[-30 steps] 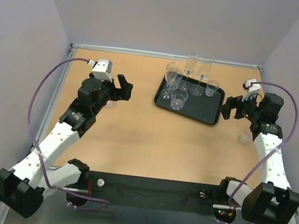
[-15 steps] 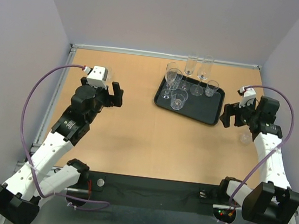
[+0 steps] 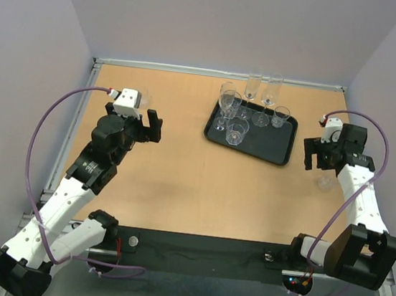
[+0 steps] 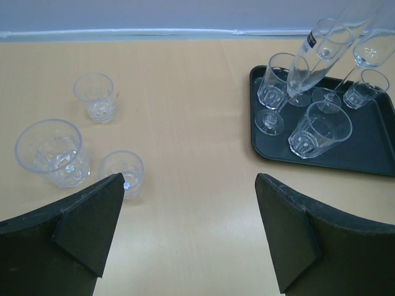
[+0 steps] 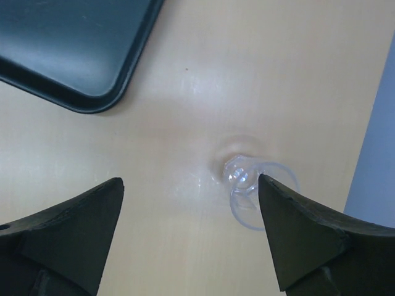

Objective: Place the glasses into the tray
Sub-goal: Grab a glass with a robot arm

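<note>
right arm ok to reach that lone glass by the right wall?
Probably yes. The right pincer hangs open over the glass with nothing between them; the tray lies off to one side. The glass sits off-centre, toward the wall, so a small shift may help.

One black tray (image 3: pixel 259 154) and ten clear glasses (image 4: pixel 320 129), three of them stemmed.

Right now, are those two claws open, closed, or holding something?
Left gripper: open, holding nothing.
Right gripper: open, holding nothing, near a small clear drinking glass.
</note>
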Motion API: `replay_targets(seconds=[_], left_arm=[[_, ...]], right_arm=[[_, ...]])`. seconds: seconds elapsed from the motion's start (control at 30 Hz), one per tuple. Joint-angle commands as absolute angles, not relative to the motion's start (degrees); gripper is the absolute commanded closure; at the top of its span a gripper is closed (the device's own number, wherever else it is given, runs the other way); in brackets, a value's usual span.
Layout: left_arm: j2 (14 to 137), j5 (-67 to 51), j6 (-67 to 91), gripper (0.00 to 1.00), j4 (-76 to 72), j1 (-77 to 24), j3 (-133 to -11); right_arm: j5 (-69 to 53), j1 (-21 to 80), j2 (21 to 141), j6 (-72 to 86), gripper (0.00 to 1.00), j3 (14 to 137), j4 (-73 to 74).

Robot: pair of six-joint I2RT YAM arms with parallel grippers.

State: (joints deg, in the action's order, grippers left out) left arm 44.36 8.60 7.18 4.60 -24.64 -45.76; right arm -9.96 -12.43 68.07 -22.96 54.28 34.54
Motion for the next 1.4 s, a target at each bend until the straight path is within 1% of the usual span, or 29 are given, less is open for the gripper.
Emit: replay_targets(seconds=[0.0, 0.13, 0.17, 0.27, 0.37, 0.47, 0.5, 0.67, 0.8, 0.87, 1.13, 1.37], left_arm=[[42.7, 8.2, 6.0, 0.01, 2.7, -24.4, -45.3], [42.2, 8.3, 6.0, 0.01, 2.4, -24.5, -45.1], [42.2, 8.2, 6.0, 0.01, 2.4, -24.5, -45.1], [42.2, 8.1, 6.0, 0.01, 2.4, -24.4, -45.1], [42.1, 8.0, 6.0, 0.01, 2.3, -24.5, -45.0], [42.3, 8.0, 6.0, 0.02, 2.3, -24.5, -45.0], [42.3, 8.0, 6.0, 0.01, 2.3, -24.5, -45.0], [42.1, 8.2, 5.9, 0.01, 2.4, -24.4, -45.1], [42.0, 8.3, 5.9, 0.01, 2.4, -24.5, -45.0], [42.0, 8.3, 5.9, 0.01, 2.4, -24.5, -45.0], [42.0, 8.3, 5.9, 0.01, 2.4, -24.5, -45.0], [42.1, 8.3, 5.9, 0.01, 2.4, -24.4, -45.0]], right_arm=[[-3.3, -13.2, 69.3, -19.5, 0.1, 57.0, 35.4], [-1.8, -13.8, 69.7, -19.5, 0.2, 56.4, 36.4], [-1.6, -13.9, 69.7, -19.5, 0.24, 56.4, 37.0], [-1.1, -14.1, 69.7, -19.4, 0.3, 55.6, 37.8], [-0.9, -14.4, 70.0, -19.3, 0.34, 53.9, 38.0], [-0.8, -14.5, 71.3, -19.1, 0.39, 52.9, 37.9], [-0.6, -14.6, 72.1, -19.0, 0.42, 52.8, 37.9], [-0.3, -14.7, 74.7, -18.8, 0.5, 53.0, 37.6], [-0.3, -14.9, 75.5, -18.5, 0.53, 52.8, 36.7], [1.7, -14.9, 75.5, -18.6, 0.54, 52.6, 36.3], [3.7, -15.0, 75.8, -19.0, 0.56, 50.0, 34.4], [4.4, -14.9, 76.6, -19.0, 0.61, 49.3, 32.9]])
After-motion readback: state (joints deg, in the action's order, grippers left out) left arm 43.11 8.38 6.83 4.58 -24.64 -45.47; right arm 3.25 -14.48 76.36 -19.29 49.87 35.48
